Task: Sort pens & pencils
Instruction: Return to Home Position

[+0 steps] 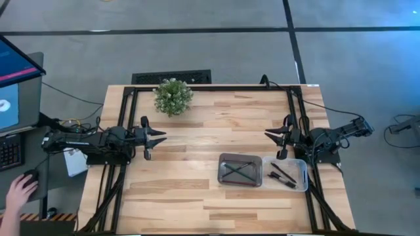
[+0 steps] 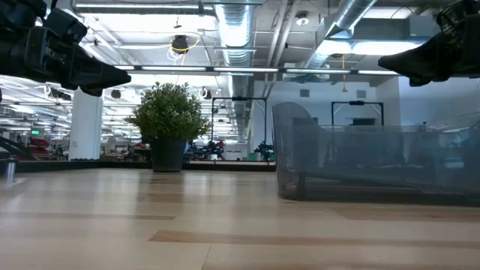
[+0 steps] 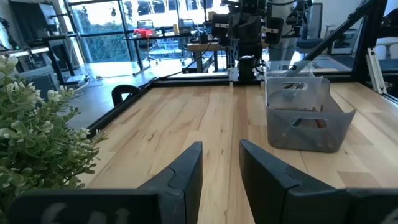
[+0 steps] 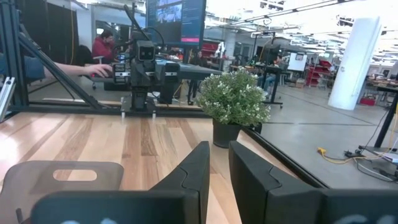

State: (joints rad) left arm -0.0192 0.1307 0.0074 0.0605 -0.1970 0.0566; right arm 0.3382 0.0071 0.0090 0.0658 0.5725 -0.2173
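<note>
- Left hand [image 3: 221,143], closest to its wrist camera, hangs above the left side of the desk [image 1: 197,131]; its fingers are released, a clear gap between them, grasping nothing.
- Right hand [image 4: 218,144] hangs above the desk's right side, facing the left hand across bare wood, well apart from it. Its fingers stand slightly parted, with nothing between them.
- Pencils [image 1: 239,172]: two thin dark sticks lie crossed inside the dark bin [image 1: 224,170], on the right half of the desk.
- Pens [image 1: 283,176]: about three short black sticks lie in the clear bin [image 1: 302,165], which sits just beside the dark bin, on the side toward the right arm's base.
- Neither hand is over a bin; the right hand is just beyond the clear bin's far corner, seen from above.
- A small potted plant [image 1: 172,96] stands near the desk's far edge, left of centre.
- No pens or pencils show on the open wood.
- Off the desk, behind the left arm, a person's hand [image 1: 20,190] rests by a mouse [image 1: 31,177].
</note>
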